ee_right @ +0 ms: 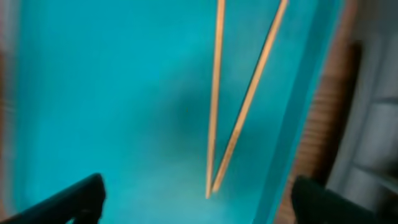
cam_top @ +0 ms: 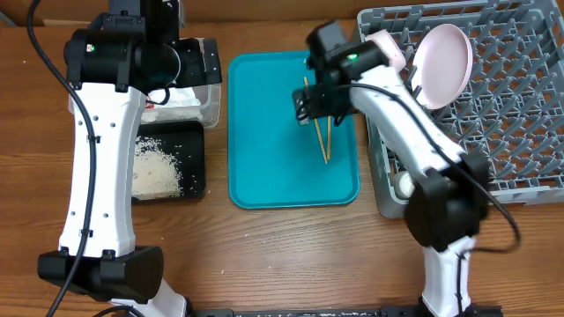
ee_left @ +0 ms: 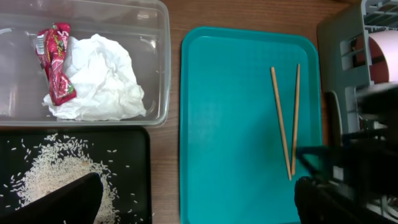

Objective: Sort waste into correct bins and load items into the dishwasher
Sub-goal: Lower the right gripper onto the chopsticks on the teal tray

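- Dish rack (cam_top: pixel 520 114): grey, pegged grid, at 2 o'clock of the table in the overhead view.
- Teal tray (cam_top: pixel 264 150): flat, at table centre, just beside the rack's 9 o'clock edge.
- Clear tub (ee_left: pixel 158 62): at 10 o'clock of the table; holds the napkin and the wrapper.
- Black tray (ee_left: pixel 134 162): touching the tub's 6 o'clock side; holds the rice.
- Plate (cam_top: pixel 443 57): round, pale, standing tilted among the pegs at the rack's 10 o'clock corner.
- Napkin (ee_left: pixel 106 81): crumpled, white, in the tub.
- Rice (ee_left: pixel 56 171): loose white grains heaped on the black tray.
- Right gripper (ee_right: pixel 196 186): above the chopsticks, fingers spread wide, holding nothing.
- Left gripper (ee_left: pixel 196 186): above the clear tub's 3 o'clock edge, fingers spread wide, holding nothing.
- Wrapper (ee_left: pixel 56 62): red-and-white, against the napkin's 9 o'clock side.
- Chopsticks (ee_left: pixel 286 118): two, thin, wooden, lying on the teal tray toward 3 o'clock, tips meeting at 6 o'clock, apart at 12.
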